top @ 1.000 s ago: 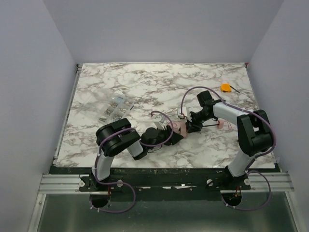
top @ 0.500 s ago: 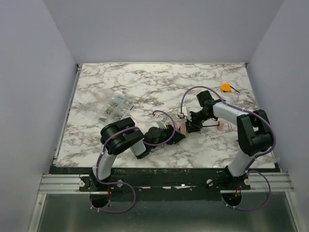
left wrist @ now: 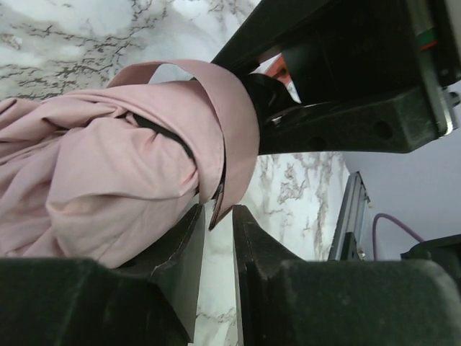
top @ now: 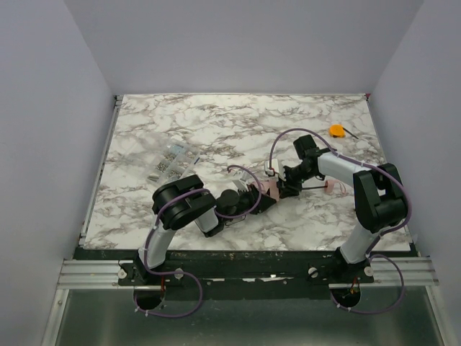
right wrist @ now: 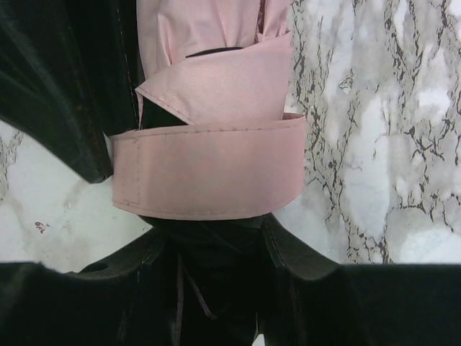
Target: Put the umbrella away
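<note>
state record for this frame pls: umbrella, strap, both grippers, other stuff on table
umbrella: folded, lying on the marble table between the two grippers
strap: wrapped round the bunched canopy, end sticking out
right gripper: fingers closed on the umbrella's dark part beside the strap
left gripper: fingers nearly together, strap end at the gap; pinch unclear
other items: orange object at far right, clear packet at left, both away from the arms
</note>
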